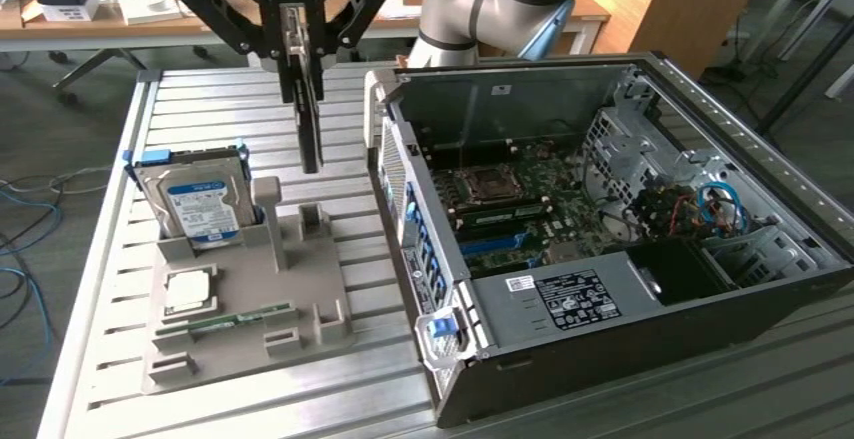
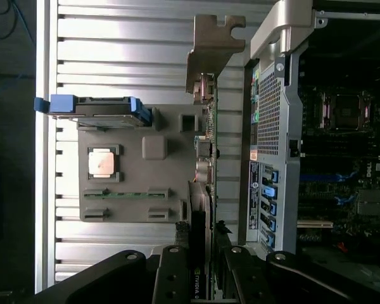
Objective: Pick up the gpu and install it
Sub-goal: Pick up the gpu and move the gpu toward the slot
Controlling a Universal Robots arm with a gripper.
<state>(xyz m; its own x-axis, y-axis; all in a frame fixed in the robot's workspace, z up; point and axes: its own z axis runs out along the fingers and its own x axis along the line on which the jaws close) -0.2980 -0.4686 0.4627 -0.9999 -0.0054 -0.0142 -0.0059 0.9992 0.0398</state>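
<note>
Near: a grey holder (image 1: pixel 307 289) lies on the slatted table (image 1: pixel 200 99). It carries a CPU (image 1: pixel 187 291) and a memory stick (image 1: pixel 224 321), and a blue-framed hard drive (image 1: pixel 200 204) stands upright at its far left corner.

Middle: the gripper (image 1: pixel 299 54) is clenched on the gpu (image 1: pixel 310 119), gripping its upper long edge. The card hangs below the fingers with its long axis level, and it appears edge-on and slim. The wrist view shows its grey bracket (image 2: pixel 212 44) at the end away from the fingers. Its lower edge appears clear of the holder, above the holder's far edge and just right of the hard drive.

Right: the open case (image 1: pixel 587 299) lies on its side with the motherboard (image 1: pixel 521 209) exposed. The card hangs just left of the case wall, outside it and not yet over the board.
</note>
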